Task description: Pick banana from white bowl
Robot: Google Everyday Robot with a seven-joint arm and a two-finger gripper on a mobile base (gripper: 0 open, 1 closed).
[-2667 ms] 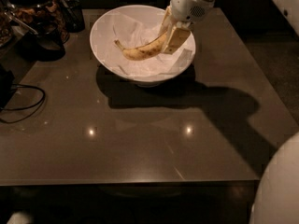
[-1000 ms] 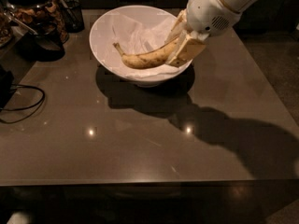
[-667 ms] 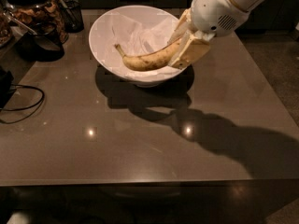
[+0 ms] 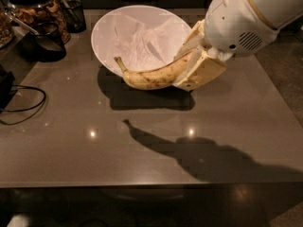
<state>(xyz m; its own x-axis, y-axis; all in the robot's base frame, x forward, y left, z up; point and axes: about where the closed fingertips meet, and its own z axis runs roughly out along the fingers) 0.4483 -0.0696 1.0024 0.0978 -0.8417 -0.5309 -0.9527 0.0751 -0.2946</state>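
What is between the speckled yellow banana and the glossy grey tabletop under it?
Only air, in the camera view: the gripper, right of the round white bowl, holds the banana lifted over the bare tabletop.

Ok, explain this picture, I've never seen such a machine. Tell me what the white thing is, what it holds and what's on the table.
The big white shape at upper right is a robot's arm. It ends in a gripper: two beige fingers that close like a clamp. They are shut on a speckled yellow banana, held in the air before the white bowl; its shadow falls on the grey table. The one camera looks down from above. At far left stands a glass jar, and a black cable lies near the left edge.
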